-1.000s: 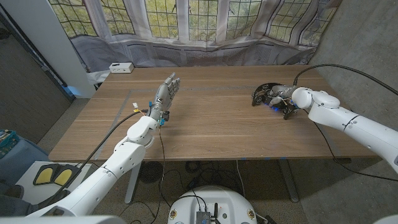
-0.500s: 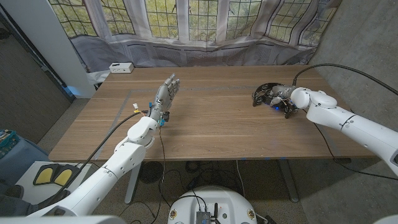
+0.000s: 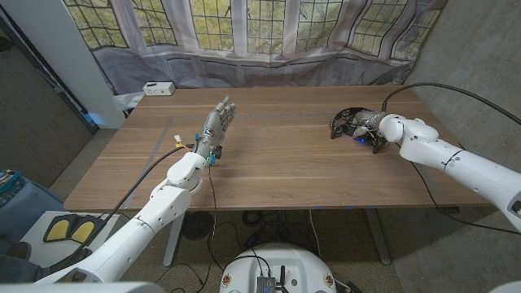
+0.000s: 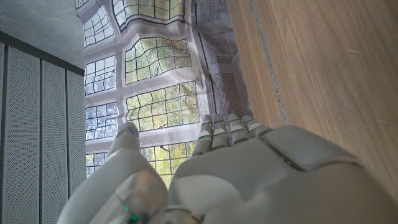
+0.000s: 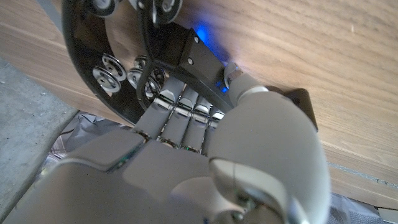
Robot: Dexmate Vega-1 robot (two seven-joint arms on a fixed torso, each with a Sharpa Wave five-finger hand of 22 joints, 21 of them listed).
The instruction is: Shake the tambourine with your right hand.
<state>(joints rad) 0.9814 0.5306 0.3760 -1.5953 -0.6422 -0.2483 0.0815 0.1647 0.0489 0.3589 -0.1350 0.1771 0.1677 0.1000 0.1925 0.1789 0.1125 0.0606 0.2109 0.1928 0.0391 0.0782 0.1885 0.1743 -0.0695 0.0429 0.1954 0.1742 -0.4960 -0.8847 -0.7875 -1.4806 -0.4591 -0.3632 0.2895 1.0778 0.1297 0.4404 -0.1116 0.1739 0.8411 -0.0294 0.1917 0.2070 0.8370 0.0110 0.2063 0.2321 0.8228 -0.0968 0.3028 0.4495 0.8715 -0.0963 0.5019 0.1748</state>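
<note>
meanwhile, little has changed over the last second: the right robot hand [image 3: 368, 130] has crept slightly toward the tabletop's middle along with its forearm, and stays low over the black, half-moon plastic tambourine with small silver metal jingles [image 3: 345, 120]. the tambourine itself lies where it was, on the wooden tabletop [image 3: 277, 163] near the far right corner. that suggests the grasp is being settled rather than finished; no lift or shake has begun.

in the right wrist view the right robot hand [image 5: 205, 155] has its fingers [image 5: 180, 115] curled down through the tambourine's [image 5: 112, 68] frame, touching the black bar, with the thumb on the other side beside a blue glow. the fingers look wrapped around the frame, but whether they squeeze it firmly i cannot tell; the instrument seems to rest on the wood.

the left robot hand [image 3: 218, 122] stands upright on its edge over the left part of the tabletop, well apart from the tambourine, fingers straight and side by side, holding nothing. the left wrist view shows those fingers [image 4: 227, 127] pointing toward the leaded window print on the draped backdrop [image 4: 155, 106].
</note>
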